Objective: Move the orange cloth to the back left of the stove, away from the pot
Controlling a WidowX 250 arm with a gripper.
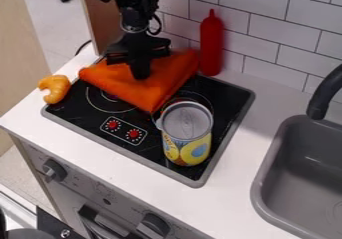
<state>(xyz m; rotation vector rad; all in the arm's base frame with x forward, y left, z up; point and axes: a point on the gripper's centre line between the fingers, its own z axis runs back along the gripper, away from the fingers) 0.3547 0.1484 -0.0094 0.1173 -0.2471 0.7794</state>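
The black gripper (139,69) hangs down at the upper left of the stove, its lower end against the top of an orange cloth (148,89). The cloth lies spread and slightly rumpled over the back left part of the black cooktop. Whether any of it is gripped cannot be made out. In front and to the right, a can (187,135) with a silver top and yellow label stands upright on the cooktop, close to the cloth's front corner.
A red bottle (212,45) stands by the tiled wall, behind the cloth's right end. The orange-yellow croissant-shaped toy (55,89) is at the stove's left edge. At the right are a grey sink (267,170) and a black faucet (323,95).
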